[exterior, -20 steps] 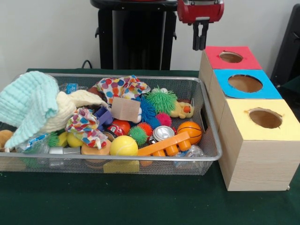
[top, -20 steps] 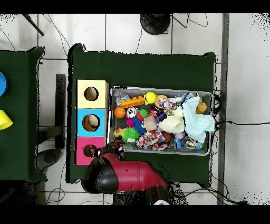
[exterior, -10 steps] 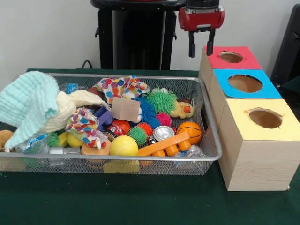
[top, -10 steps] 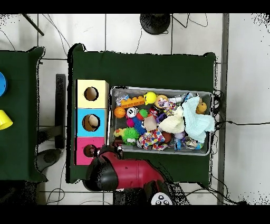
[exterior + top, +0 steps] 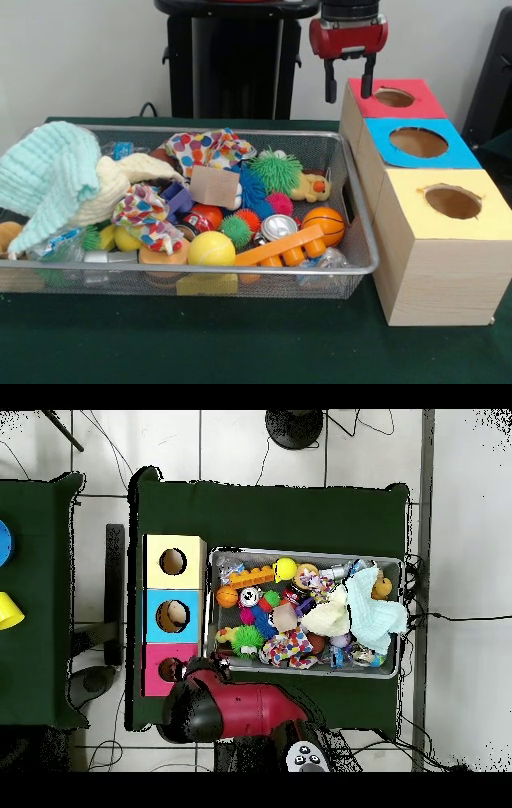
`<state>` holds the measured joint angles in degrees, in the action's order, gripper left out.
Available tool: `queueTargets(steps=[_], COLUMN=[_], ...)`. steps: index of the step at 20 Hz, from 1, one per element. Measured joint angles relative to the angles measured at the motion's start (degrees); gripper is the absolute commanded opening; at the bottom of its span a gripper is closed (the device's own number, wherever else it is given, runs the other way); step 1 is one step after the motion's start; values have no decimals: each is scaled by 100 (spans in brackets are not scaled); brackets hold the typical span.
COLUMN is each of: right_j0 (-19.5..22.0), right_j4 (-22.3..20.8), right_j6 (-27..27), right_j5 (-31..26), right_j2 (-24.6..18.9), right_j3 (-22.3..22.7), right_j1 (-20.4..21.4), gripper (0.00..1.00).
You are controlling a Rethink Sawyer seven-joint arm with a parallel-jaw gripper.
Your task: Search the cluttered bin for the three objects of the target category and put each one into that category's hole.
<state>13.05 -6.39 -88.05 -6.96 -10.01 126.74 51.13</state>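
The wire mesh bin [image 5: 240, 271] holds a heap of toys and cloths; it also shows in the overhead view [image 5: 305, 551]. The yellow duck [image 5: 310, 187] lies at the bin's far right, beside a green spiky ball. The tan furry animal [image 5: 8, 234] peeks out at the far left, under the mint cloth. The tiger-striped animal is hidden. My gripper [image 5: 348, 96] hangs open and empty in the air, just left of the round hole [image 5: 394, 98] in the red-topped box and above the box's left edge. In the overhead view my arm [image 5: 215, 709] covers the gripper.
A blue-topped box [image 5: 418, 142] and a yellow-topped box [image 5: 452, 202] stand in a row in front of the red one, right of the bin. A mint cloth [image 5: 48, 180], a spotted cloth [image 5: 210, 149], balls and a can fill the bin.
My gripper has gone from shut to open. It has shifted a little right, toward the red-topped box, and sits slightly lower. The things in the bin have not moved.
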Motion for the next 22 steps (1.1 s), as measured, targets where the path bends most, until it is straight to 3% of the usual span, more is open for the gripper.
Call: queueTargets(steps=[22], right_j0=[812], right_j4=[1], right_j6=[0], right_j5=[167], right_j2=[-1057], right_j3=[389], right_j1=[-149], gripper=[100])
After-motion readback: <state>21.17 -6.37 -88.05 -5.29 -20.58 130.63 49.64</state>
